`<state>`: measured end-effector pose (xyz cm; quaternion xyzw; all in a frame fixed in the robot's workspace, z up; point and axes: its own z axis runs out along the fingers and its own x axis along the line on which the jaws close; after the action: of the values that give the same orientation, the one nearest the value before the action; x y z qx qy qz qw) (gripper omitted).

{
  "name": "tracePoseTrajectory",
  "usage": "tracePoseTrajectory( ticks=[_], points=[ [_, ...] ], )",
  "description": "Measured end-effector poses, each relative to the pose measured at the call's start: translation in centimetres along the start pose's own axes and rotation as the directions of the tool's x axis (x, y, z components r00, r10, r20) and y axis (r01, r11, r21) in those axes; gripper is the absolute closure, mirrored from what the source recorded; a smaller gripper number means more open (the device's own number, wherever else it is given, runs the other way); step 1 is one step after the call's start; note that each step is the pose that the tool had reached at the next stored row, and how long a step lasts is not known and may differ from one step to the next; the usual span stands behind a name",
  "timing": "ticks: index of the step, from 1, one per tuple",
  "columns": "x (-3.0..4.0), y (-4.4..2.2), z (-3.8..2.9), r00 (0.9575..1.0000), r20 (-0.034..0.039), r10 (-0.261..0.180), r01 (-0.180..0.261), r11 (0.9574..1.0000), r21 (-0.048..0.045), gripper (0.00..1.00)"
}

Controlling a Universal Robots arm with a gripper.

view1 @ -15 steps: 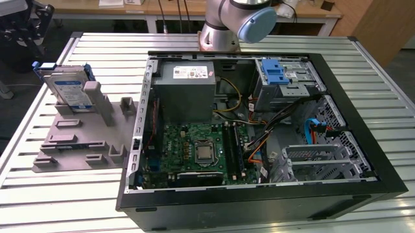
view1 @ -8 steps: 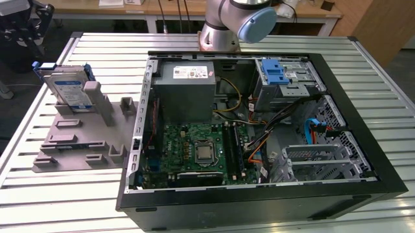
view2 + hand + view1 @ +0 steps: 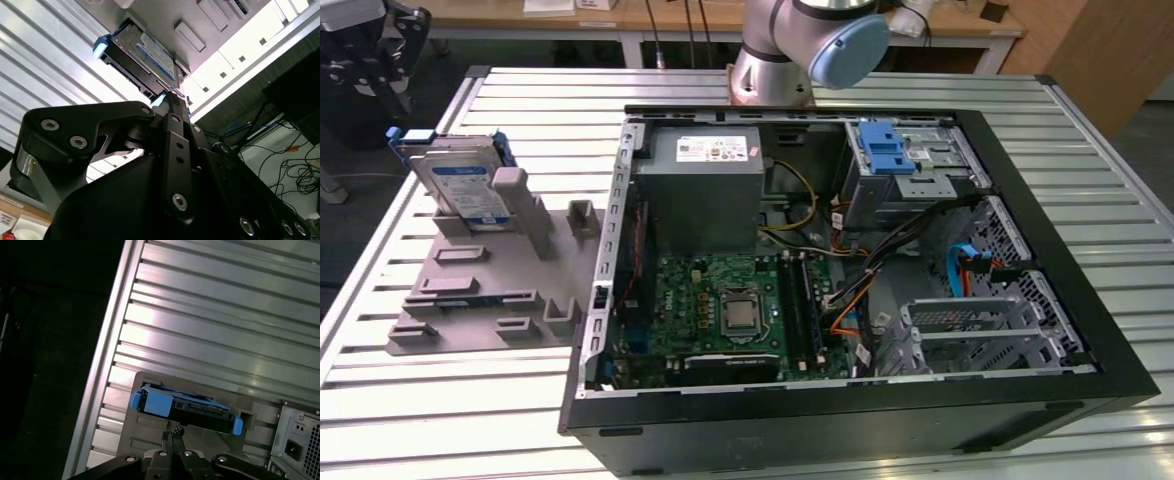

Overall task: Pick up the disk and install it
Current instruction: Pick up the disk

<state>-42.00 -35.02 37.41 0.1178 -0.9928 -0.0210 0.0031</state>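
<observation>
I saw the disk [image 3: 454, 180] standing on edge in a slot of the grey fixture plate [image 3: 467, 300]. The plate lay on the ribbed aluminium bench [image 3: 520, 95] at the exterior view's left, just beside the open computer case [image 3: 854, 425]. The disk's blue-and-white label faced the camera and its blue carrier frame showed along its upper edge. It stood free in its slot.

The arm's base [image 3: 767, 60], with a blue-capped joint, rose behind the case at the far side of the bench.

In the first wrist view the end effector [image 3: 171, 432] pointed down toward the disk's [image 3: 185, 407] long upper edge, lined up near the middle of the blue frame. Its thin fingers [image 3: 176, 432] were drawn together with nothing between them. In the second wrist view the black linkages of the end effector [image 3: 170, 97] converged to the same narrow tip, aimed at a blue corner of the disk [image 3: 142, 55].

Inside the case I could see a grey power supply [image 3: 707, 180], a green motherboard [image 3: 734, 300] and a metal drive cage [image 3: 927, 180] with a blue latch.
</observation>
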Motion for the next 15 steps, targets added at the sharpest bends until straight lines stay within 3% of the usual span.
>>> tracePoseTrajectory(
  ticks=[12, 13, 15],
  points=[
    [0.00, 0.00, 0.00, 0.9969, -0.0033, -0.079, 0.079, 0.9969, -0.0001, 0.89],
    [0.00, 0.00, 0.00, 0.9937, -0.0048, -0.112, 0.112, 0.9937, -0.0001, 0.89],
    [0.00, 0.00, 0.00, 0.9907, -0.0058, -0.136, 0.136, 0.9907, -0.0002, 0.89]
  ],
)
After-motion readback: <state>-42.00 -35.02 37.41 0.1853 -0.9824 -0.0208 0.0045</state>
